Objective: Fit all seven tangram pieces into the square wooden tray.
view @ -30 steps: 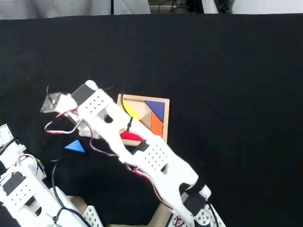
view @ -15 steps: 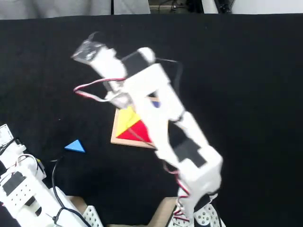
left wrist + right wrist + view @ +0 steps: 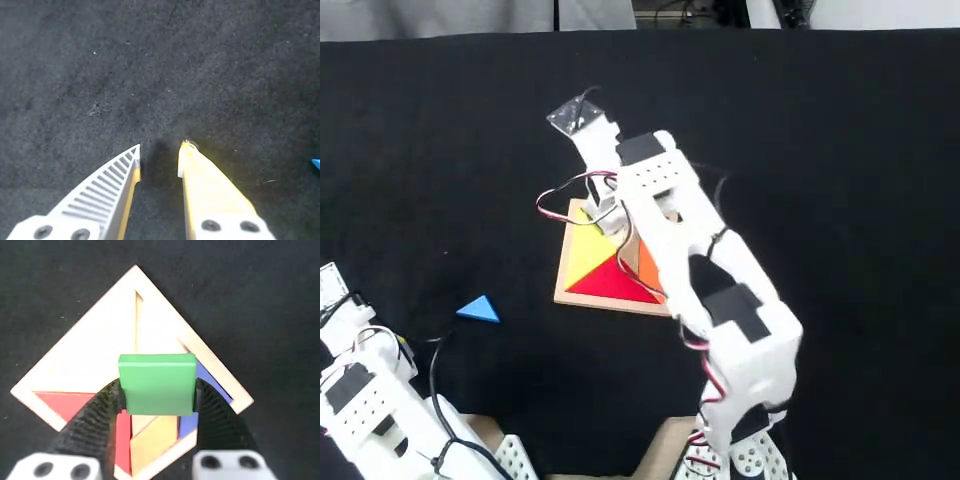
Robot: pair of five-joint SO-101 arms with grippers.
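The right gripper (image 3: 157,388) clamps the green square (image 3: 156,380) above the tray (image 3: 210,364), over its middle, edges diagonal to the tray's sides. The left gripper (image 3: 159,150), narrowly parted and empty, sits near-left by the blue triangle (image 3: 478,309).

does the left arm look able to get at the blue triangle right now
Probably yes. The blue triangle lies alone on the cloth near the left arm. The left gripper is open, and the right arm is away over the tray.
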